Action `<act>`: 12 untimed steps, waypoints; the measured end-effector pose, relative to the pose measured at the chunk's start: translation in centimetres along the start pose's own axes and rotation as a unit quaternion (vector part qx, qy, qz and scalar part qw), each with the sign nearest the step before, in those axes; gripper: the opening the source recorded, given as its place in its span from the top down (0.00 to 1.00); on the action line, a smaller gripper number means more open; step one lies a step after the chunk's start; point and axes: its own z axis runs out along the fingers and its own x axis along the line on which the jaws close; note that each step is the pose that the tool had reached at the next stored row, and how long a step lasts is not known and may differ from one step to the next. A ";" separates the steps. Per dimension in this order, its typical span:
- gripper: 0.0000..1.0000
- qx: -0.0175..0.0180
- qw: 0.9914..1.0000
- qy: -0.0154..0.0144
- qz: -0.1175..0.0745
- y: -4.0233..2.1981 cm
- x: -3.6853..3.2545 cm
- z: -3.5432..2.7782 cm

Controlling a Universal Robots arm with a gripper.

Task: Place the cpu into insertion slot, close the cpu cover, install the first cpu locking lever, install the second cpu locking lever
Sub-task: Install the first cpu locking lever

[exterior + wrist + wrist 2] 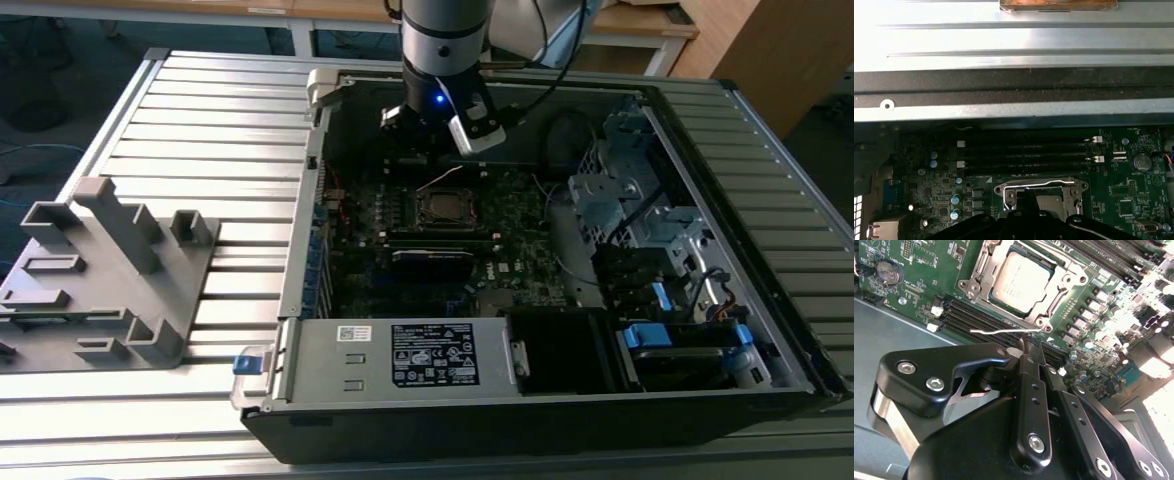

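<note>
The arm (447, 40) is standing over an open computer case (400, 355), which is lying on the ribbed metal table (200, 120). A grey plastic fixture (107, 270) is resting on the table at the exterior view's left, well apart from the case.

In the second wrist view the cpu (1021, 282) is sitting flat inside the insertion slot (973, 288) on the green motherboard (914, 270). The cpu cover (1054, 295) is lying down over it, and the grey top of the cpu is showing through its window. A thin silver locking lever (1004, 331) is stretching along one side of the slot, between the slot and the long black memory slots (979, 317).

The end effector (1026, 347) is pointing at this lever with its two black fingers (1029, 370) pressed together, and nothing is showing between them. Its tip is just beside the lever wire; whether it is touching the wire, I cannot tell. In the first wrist view the end effector (1026, 200) is covering a part of the slot, and the lever (1039, 184) is shining just beyond its tip.
</note>
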 end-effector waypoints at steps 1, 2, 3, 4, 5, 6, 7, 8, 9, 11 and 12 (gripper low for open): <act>0.89 0.000 1.000 0.000 0.000 0.05 0.00 0.04; 0.89 0.000 1.000 0.000 0.000 0.07 -0.02 0.10; 0.89 0.000 1.000 0.000 0.000 0.09 -0.08 0.16; 0.89 0.000 1.000 0.000 0.000 0.10 -0.12 0.22; 0.89 0.000 1.000 0.000 0.000 0.11 -0.17 0.28; 0.89 0.000 1.000 0.000 0.000 0.11 -0.20 0.34; 0.89 0.000 1.000 0.000 0.000 0.12 -0.22 0.38; 0.89 0.000 1.000 0.000 0.000 0.12 -0.22 0.38; 0.89 0.000 1.000 0.000 0.000 0.12 -0.22 0.39; 0.89 0.000 1.000 0.000 0.000 0.12 -0.22 0.39; 0.89 0.000 1.000 0.000 0.000 0.12 -0.23 0.40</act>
